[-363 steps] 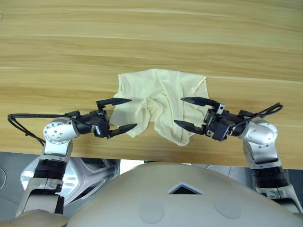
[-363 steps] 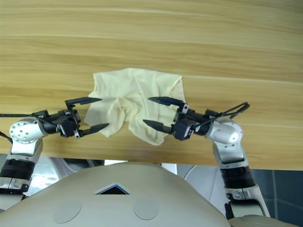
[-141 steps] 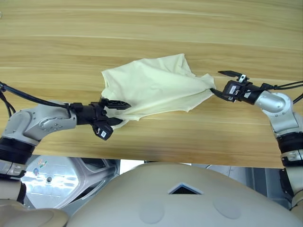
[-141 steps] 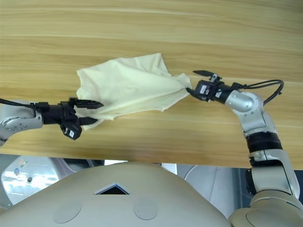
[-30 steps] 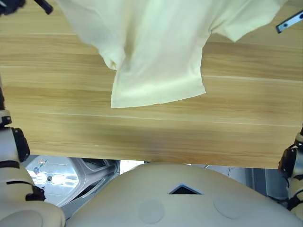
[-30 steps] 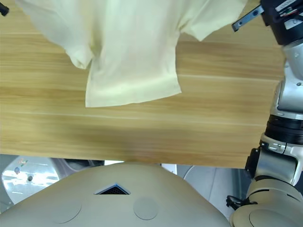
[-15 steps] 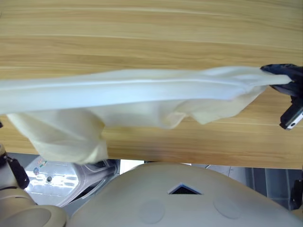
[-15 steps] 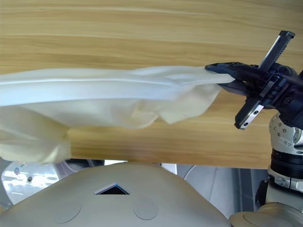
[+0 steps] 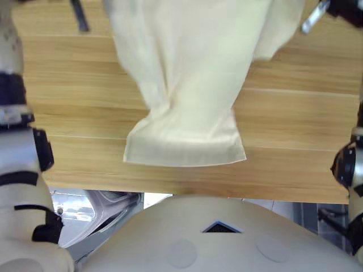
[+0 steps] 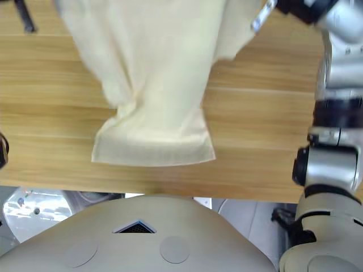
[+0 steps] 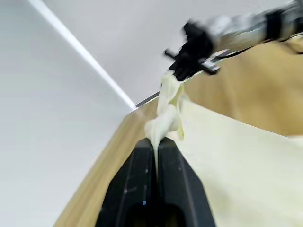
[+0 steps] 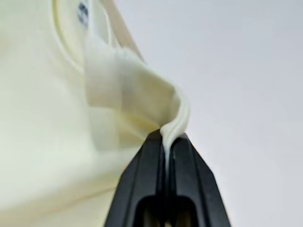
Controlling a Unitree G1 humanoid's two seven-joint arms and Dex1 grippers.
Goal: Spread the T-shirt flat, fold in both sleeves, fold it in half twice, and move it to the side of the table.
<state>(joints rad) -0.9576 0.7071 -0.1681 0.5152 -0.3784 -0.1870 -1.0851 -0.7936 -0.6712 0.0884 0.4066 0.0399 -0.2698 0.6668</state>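
T-shirt (image 9: 187, 85) in both grippers (image 11: 156, 144) (image 12: 166, 139) (aloft)

The T-shirt (image 9: 187, 102) is pale yellow and plain, hanging lengthwise above the bench (image 9: 295, 141) with its upper part held up out of sight. Its straight hem is the lowest edge, spread wide near the bench's near edge; whether it touches the wood cannot be told. A long vertical crease gathers the cloth on the robot's left side. One pinch of fabric sits clamped in the left gripper (image 11: 156, 142), and another, near the neckline, in the right gripper (image 12: 166, 137).
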